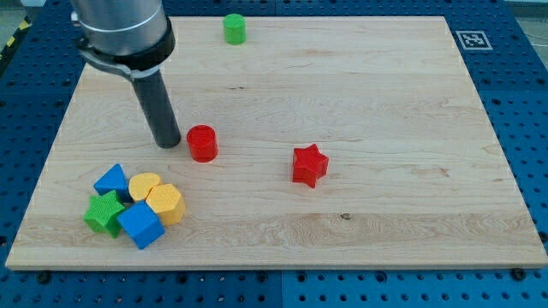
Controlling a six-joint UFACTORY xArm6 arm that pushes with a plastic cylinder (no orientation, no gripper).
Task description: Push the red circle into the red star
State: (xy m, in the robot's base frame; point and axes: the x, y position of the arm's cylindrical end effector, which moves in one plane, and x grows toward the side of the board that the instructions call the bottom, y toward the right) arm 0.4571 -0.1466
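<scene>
rig: we have no pincer to report, nothing opens or closes here; our arm ends in a plain dark rod and it grips nothing.
my tip [167, 144]: down at the board, just beside the red circle on the view's left; from this angle we cannot tell if it touches or leaves a sliver of gap.
red circle [202, 143]: upright on the wooden board [385, 94], left of centre, free on all other sides.
red star [309, 165]: to the view's right of the circle and a bit lower in the view, well apart from it, bare wood between them.
step in hand: we judge we are lined up behind the circle, the push at its start; circle and star not yet joined.
next move: we would drive toward the view's right with a slight lean to the view's bottom, since the star sits lower than the circle.
aim note: our tip looks level with the circle, so a straight rightward shove would likely pass above the star; nudging from slightly higher on the circle's left should angle it down.
risk: round block may roll off the rod's side if we hit off-centre.
bystanders: green circle [235, 28] near the view's top; cluster at lower left of blue block [111, 180], yellow heart [144, 185], yellow block [166, 204], green block [104, 212], blue cube [139, 224], all out of the path.
</scene>
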